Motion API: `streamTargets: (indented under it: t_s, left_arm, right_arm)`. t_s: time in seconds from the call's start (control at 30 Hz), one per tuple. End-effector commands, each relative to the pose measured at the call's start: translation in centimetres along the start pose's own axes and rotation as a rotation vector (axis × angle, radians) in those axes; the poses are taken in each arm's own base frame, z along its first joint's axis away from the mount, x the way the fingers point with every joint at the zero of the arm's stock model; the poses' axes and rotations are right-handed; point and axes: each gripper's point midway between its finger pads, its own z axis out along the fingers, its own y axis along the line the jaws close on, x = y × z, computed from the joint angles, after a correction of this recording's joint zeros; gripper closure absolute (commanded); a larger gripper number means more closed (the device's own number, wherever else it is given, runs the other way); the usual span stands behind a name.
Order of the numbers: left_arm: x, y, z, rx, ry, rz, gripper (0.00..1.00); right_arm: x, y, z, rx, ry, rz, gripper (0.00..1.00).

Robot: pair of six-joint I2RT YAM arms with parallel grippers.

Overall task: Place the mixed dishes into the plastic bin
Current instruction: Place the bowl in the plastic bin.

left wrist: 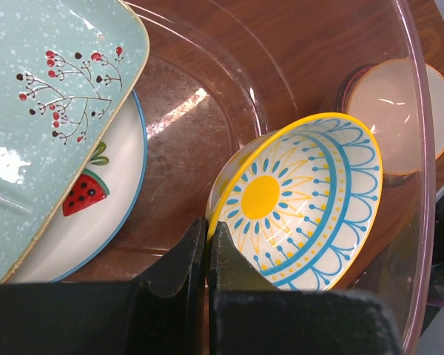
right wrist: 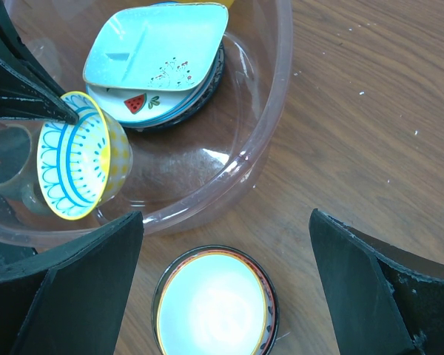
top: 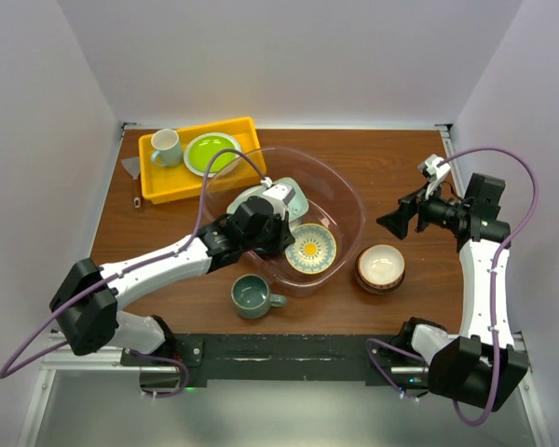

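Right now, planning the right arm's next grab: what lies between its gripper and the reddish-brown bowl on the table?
Nothing: only bare table separates the right gripper from the reddish-brown bowl, clearest in the top external view.
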Motion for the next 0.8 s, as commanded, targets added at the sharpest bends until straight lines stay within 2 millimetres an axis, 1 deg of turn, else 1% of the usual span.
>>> streamTargets:
  t_s: [0.0,0.47,0.67,0.77]
  left_arm:
    - [-3.2,-1.6,-0.1,0.059,-0.101,0.004,1.00]
    - [-3.1,-1.5,0.7,0.052,-0.088,0.015,1.00]
    - [-3.0,-1.4,1.5,0.045,-0.074,0.019,1.00]
    - [-2.9,-1.4,2.2,0.040,-0.063,0.027,1.00]
  right_arm:
    - [-0.6,0.2,-0.2,-0.003,-0.028,-0.029,0.02]
    - [-0.7,0.3,-0.2,-0.005,-0.030,-0.032,0.02]
    - [-0.7,0.2,-0.2,-0.006,-0.029,-0.030,0.02]
    - [-0.7,0.2,-0.2,-0.004,-0.028,-0.030,0.02]
